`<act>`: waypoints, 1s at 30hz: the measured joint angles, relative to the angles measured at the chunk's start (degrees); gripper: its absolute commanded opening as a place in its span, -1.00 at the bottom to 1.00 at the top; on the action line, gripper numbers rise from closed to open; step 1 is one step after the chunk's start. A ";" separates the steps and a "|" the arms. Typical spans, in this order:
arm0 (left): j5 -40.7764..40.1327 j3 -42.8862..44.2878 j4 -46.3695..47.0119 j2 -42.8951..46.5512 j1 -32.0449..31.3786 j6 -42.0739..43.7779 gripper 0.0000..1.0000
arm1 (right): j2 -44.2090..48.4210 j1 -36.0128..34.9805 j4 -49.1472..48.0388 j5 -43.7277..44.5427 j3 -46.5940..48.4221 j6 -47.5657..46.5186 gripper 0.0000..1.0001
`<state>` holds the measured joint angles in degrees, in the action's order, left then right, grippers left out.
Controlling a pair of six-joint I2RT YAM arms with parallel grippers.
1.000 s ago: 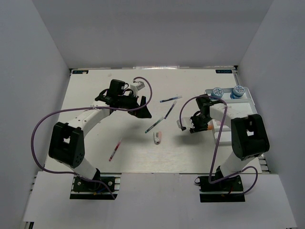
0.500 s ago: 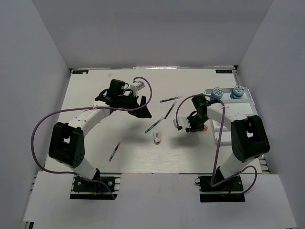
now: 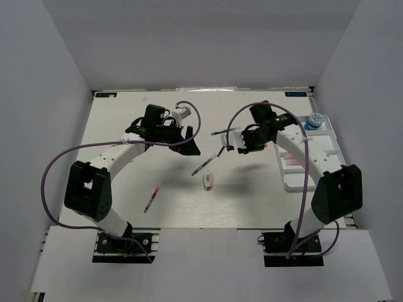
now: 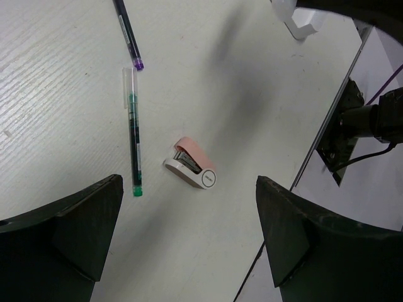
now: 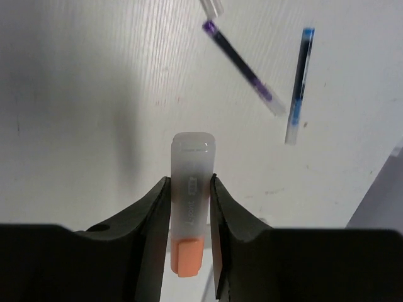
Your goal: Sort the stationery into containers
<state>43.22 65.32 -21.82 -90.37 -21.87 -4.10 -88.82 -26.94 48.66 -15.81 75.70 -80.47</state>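
My right gripper [image 3: 241, 139] [image 5: 191, 182] is shut on an orange highlighter with a frosted white cap [image 5: 191, 201] and holds it above the table, left of the white divided tray [image 3: 296, 184]. Below it lie a purple pen [image 5: 242, 63] [image 3: 223, 146] and a blue pen [image 5: 299, 82] [image 3: 225, 131]. My left gripper [image 3: 187, 139] [image 4: 189, 242] is open and empty, hovering over a green pen [image 4: 133, 132] [image 3: 203, 166] and a pink-white stapler. A red pen [image 3: 151, 198] lies at the front left.
The tray stands at the table's right edge with a blue-topped round item [image 3: 315, 121] at its far end and pink pieces [image 3: 291, 161] in one compartment. White walls close in the table on three sides.
My right gripper has moved from beside the tray up and left toward the table's middle, carrying the orange highlighter. The left arm has not moved.
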 measured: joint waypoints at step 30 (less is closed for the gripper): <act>-0.42 1.25 -0.42 -3.56 0.00 0.07 0.91 | -2.03 35.98 -0.68 7.93 -12.37 -24.72 -0.29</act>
<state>42.81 66.57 -22.24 -93.93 -21.87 -4.03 -90.85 9.04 47.99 -7.88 63.33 -105.19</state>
